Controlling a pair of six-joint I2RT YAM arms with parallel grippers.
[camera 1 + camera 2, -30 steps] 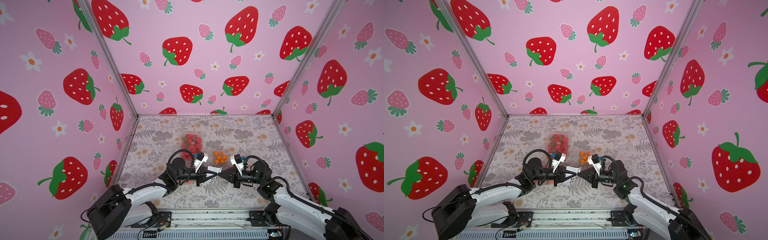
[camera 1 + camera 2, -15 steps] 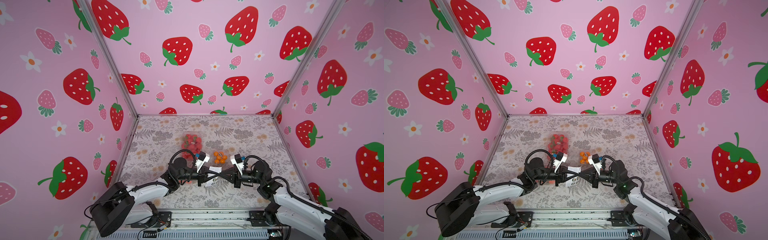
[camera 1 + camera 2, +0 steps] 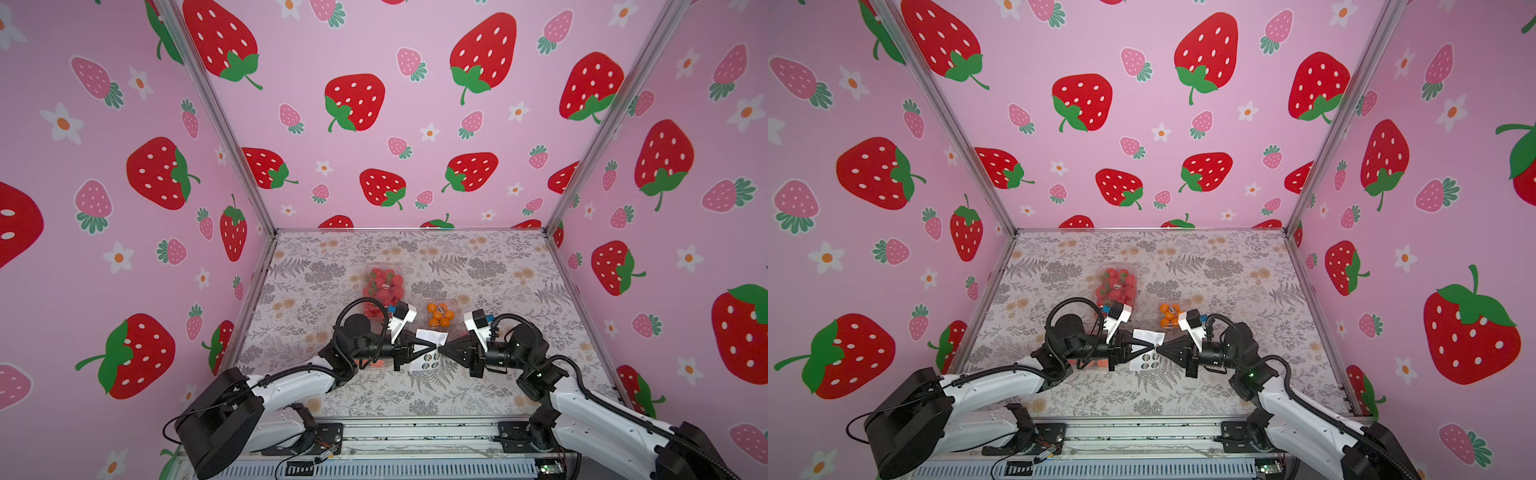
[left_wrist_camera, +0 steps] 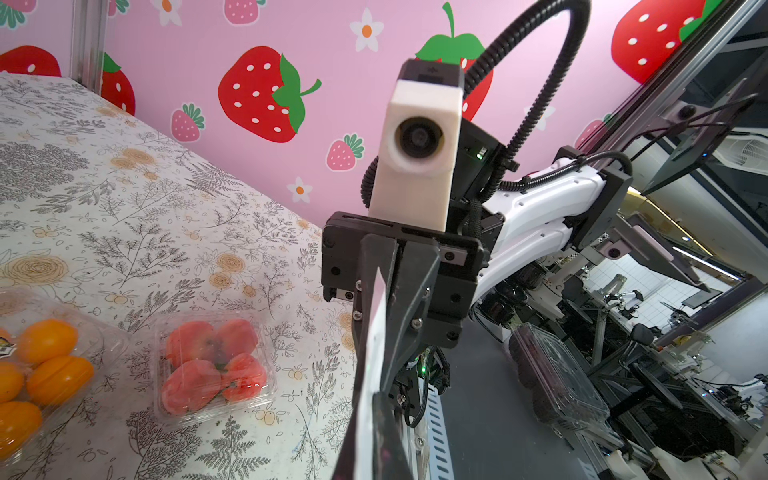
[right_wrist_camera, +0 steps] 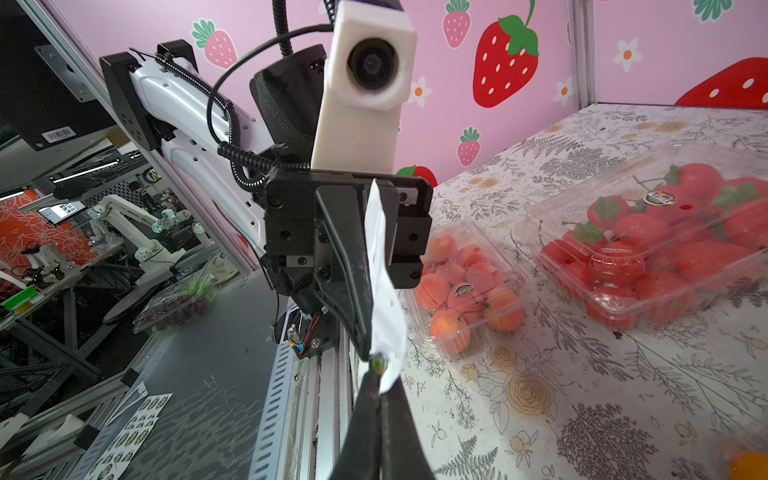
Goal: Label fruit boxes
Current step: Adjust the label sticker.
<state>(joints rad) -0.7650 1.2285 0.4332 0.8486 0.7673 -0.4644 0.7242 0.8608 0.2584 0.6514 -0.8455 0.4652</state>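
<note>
Floral-clothed table (image 3: 498, 266) with four clear fruit boxes. The strawberry box (image 3: 383, 286) lies mid-table, a round label on its lid. The large peach box (image 5: 465, 286) sits just beside it toward the front edge, largely under the left arm in both top views. The orange box (image 3: 440, 314) lies to the right of the strawberries, and the small peach box (image 4: 214, 365) just beside it. In front of the oranges, a white sticker sheet (image 3: 428, 351) hangs above the cloth. The left gripper (image 3: 434, 345) and right gripper (image 3: 441, 348) meet tip to tip, each pinched tight on this sheet.
</note>
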